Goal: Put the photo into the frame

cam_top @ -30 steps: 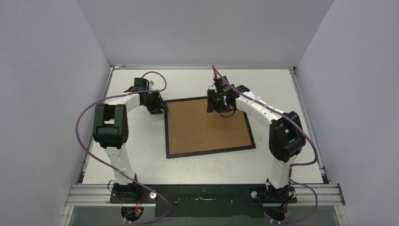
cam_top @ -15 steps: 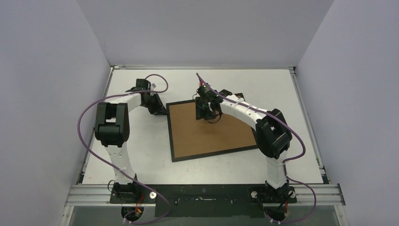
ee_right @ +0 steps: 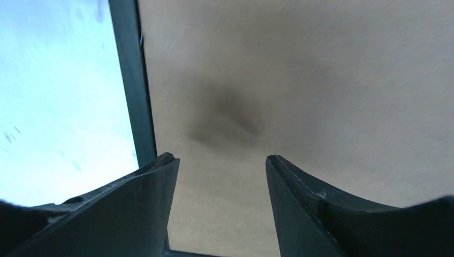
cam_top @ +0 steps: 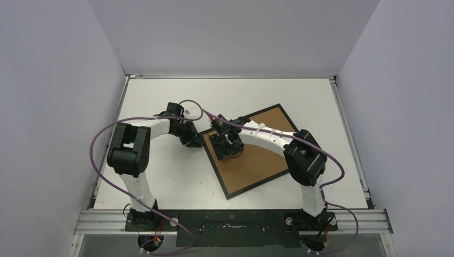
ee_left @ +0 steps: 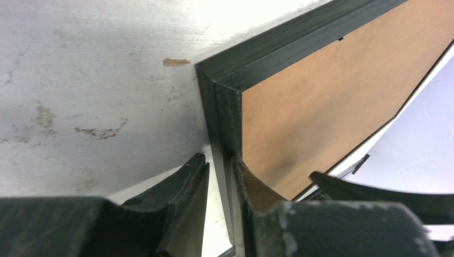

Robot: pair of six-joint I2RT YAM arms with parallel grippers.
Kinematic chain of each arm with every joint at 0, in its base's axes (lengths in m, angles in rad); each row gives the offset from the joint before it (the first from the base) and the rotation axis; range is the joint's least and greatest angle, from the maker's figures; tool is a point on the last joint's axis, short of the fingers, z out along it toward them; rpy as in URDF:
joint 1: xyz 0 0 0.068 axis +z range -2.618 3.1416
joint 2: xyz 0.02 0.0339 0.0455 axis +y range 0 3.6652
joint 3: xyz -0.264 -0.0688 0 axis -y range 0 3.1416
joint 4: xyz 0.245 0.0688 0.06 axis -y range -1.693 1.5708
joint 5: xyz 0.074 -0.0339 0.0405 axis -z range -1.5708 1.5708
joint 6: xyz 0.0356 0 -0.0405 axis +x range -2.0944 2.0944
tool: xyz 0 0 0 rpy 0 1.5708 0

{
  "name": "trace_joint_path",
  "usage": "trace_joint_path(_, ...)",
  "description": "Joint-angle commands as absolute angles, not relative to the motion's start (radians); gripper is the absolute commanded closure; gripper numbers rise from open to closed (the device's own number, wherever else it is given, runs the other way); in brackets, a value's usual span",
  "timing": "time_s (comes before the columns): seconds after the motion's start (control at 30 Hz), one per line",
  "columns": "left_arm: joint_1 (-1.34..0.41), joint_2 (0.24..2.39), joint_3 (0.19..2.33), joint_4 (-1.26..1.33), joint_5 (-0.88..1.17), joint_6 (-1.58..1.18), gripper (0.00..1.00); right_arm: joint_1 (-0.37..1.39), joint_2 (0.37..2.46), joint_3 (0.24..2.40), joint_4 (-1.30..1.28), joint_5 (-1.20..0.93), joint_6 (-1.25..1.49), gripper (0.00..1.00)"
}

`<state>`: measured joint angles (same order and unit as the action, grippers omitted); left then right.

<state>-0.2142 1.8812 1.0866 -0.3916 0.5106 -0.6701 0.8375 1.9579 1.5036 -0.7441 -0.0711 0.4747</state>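
Note:
The thin black frame [cam_top: 217,171] lies back side up on the white table, turned to a diamond, with brown cardboard backing [cam_top: 257,160] filling it. My left gripper [cam_top: 195,140] sits at its left corner. In the left wrist view the gripper [ee_left: 218,159] has its fingers on either side of the frame's black rail [ee_left: 222,107], slightly open. My right gripper [cam_top: 225,147] hangs over the backing near that corner. Seen from the right wrist, this gripper [ee_right: 220,159] is open, with only backing [ee_right: 321,80] between its fingers and the rail [ee_right: 131,80] at the left. The photo is hidden.
The white table [cam_top: 160,176] is boxed in by pale walls on the left, back and right. A small brown chip [ee_left: 175,62] lies on the table just off the frame's corner. The arms' bases stand on the rail at the near edge.
The frame has swung from nearly square to a diamond, its left corner moving toward the near side. Both grippers moved with it, the right one toward the near side and slightly left across the backing.

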Motion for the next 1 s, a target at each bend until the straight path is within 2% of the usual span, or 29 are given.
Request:
trace_joint_path(0.0,-0.208,1.847,1.069,-0.374,0.506,-0.639,0.73,0.890,1.866,1.450,-0.833,-0.006,0.390,0.37)
trace_joint_path(0.07,-0.208,1.836,1.055,-0.350,0.526,-0.634,0.61,0.900,1.833,1.425,-0.856,-0.003,0.382,0.35)
trace_joint_path(0.17,-0.208,1.847,1.043,-0.313,0.544,-0.635,0.56,0.919,1.784,1.395,-0.863,-0.003,0.379,0.33)
trace_joint_path(0.43,-0.207,1.944,1.077,-0.363,0.479,-0.639,0.74,0.965,1.787,1.368,-0.818,-0.003,0.411,0.38)
trace_joint_path(0.57,-0.202,1.960,1.075,-0.385,0.460,-0.627,0.79,0.981,1.824,1.364,-0.782,-0.027,0.407,0.42)
trace_joint_path(0.97,-0.198,1.986,1.075,-0.394,0.460,-0.620,0.83,0.990,1.882,1.336,-0.696,-0.079,0.403,0.44)
